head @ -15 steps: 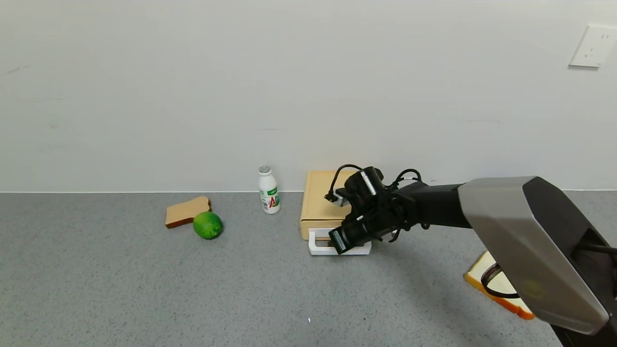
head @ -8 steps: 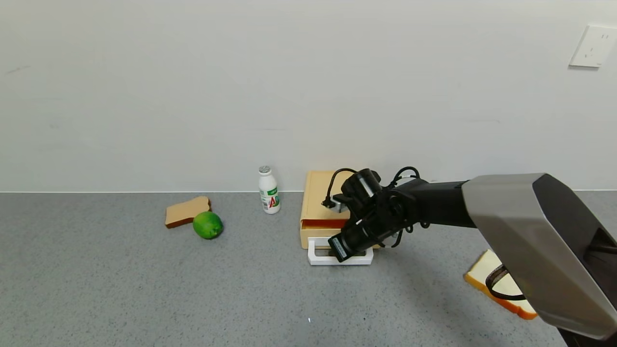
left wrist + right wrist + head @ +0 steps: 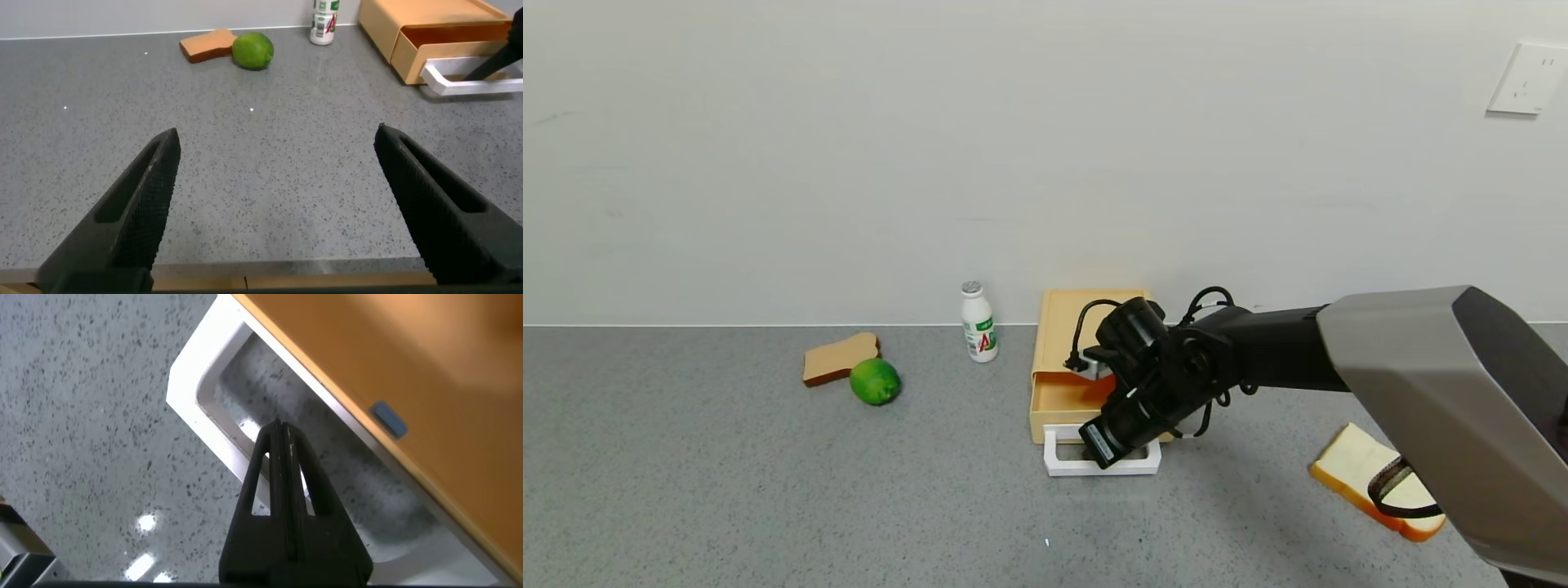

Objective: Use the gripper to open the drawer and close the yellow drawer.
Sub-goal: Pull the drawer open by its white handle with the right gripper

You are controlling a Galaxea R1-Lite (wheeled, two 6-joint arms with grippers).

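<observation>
The pale-yellow drawer box (image 3: pixel 1086 307) stands by the wall, its shallow tray (image 3: pixel 1058 402) slid partly out toward me. Its white loop handle (image 3: pixel 1063 468) lies at the front. My right gripper (image 3: pixel 1092 447) is shut, its fingers pressed together and poked down inside the loop of the handle. In the right wrist view the closed fingertips (image 3: pixel 282 434) sit inside the white handle (image 3: pixel 192 398), next to the tray front (image 3: pixel 392 359). My left gripper (image 3: pixel 276 135) is open and empty, raised near the table's near edge, far from the drawer (image 3: pixel 425 24).
A small white bottle (image 3: pixel 978 325) stands just left of the drawer. A green lime (image 3: pixel 875 381) and a brown bread slice (image 3: pixel 840 358) lie farther left. A white bread slice (image 3: pixel 1368 480) lies at the right, under my right arm. The wall is close behind.
My right gripper has moved toward me with the handle, and the tray has slid out of the box. The box itself has stayed in place.
</observation>
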